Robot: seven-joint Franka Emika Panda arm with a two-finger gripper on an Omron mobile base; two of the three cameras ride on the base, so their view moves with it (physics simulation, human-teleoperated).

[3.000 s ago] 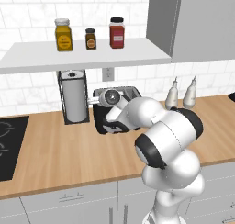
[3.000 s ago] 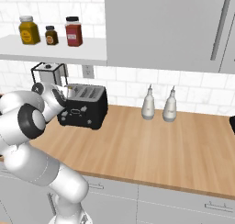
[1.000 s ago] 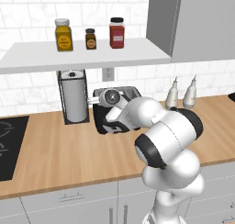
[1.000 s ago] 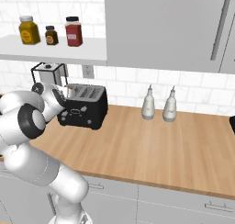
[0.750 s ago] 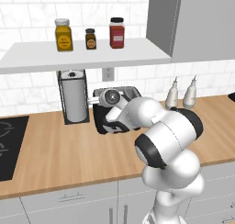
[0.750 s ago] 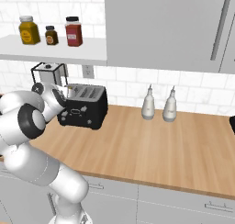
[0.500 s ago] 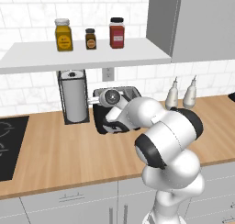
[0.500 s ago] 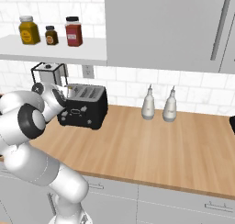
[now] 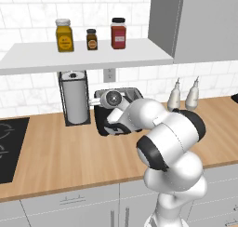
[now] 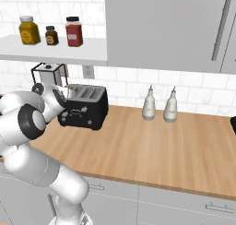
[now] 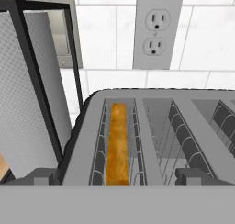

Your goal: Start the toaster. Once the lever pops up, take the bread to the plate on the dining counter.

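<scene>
From where I'm standing the gripper [image 11: 117,176] hangs wide open, holding nothing, right above the toaster [image 10: 84,107] on the wall counter. The bread [image 11: 118,145] sits high in the leftmost slot. I'd center the fingers over that slice and drop straight down, keeping clear of the slot wires.

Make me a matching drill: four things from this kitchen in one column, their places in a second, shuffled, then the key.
Things:
1. bread
2. paper-towel holder
3. red jar
4. two white bottles

Places:
A. on the shelf, beside two other jars
B. in a slot of the toaster
C. on the counter, right of the toaster
D. on the counter, left of the toaster

Pairs: 1-B, 2-D, 3-A, 4-C
</scene>
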